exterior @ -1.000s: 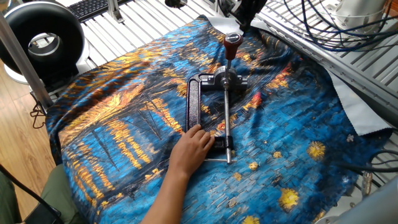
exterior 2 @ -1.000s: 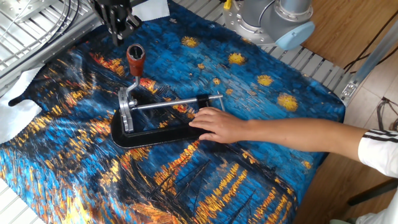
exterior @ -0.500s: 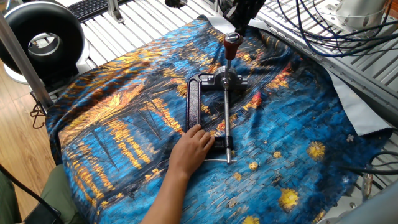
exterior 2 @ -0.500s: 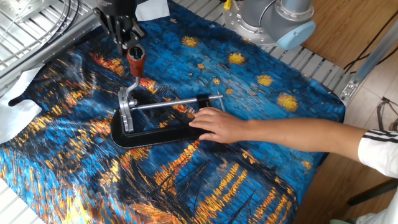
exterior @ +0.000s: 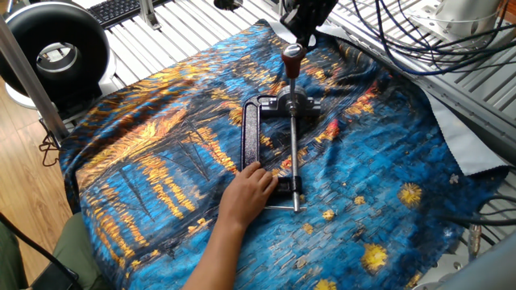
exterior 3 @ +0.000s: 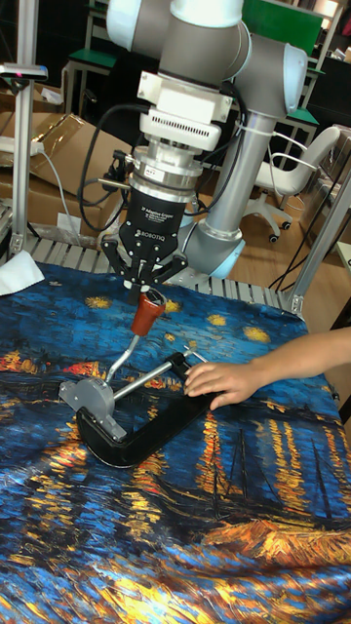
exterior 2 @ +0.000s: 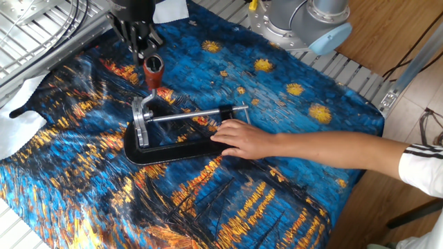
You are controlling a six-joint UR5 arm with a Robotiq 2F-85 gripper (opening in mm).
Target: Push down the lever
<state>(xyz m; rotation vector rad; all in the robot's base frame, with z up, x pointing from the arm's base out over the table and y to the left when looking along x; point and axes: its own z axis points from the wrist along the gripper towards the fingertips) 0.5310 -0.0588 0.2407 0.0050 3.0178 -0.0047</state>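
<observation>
The lever's reddish-brown knob (exterior: 292,55) (exterior 2: 153,68) (exterior 3: 148,310) stands on a short metal arm rising from the silvery head (exterior: 294,103) (exterior 2: 142,117) (exterior 3: 90,395) of a black clamp (exterior: 251,133) (exterior 2: 166,152) (exterior 3: 146,439) lying on the cloth. My gripper (exterior: 300,36) (exterior 2: 147,52) (exterior 3: 146,287) hangs right beside the knob, fingers shut together, tips against its side. A long silver rod (exterior: 293,153) (exterior 2: 194,115) runs from the head toward the clamp's other end.
A person's hand (exterior: 250,189) (exterior 2: 242,138) (exterior 3: 219,378) holds down the clamp's far end. The blue-and-orange painted cloth (exterior: 161,161) covers the table. A black round device (exterior: 56,48) sits at the left, cables (exterior: 419,32) at the right, and the arm's base (exterior 2: 304,21) behind.
My gripper has moved sideways against the knob. The knob has sunk and shifted slightly with the lever arm tilting. The person's hand and the clamp have stayed put.
</observation>
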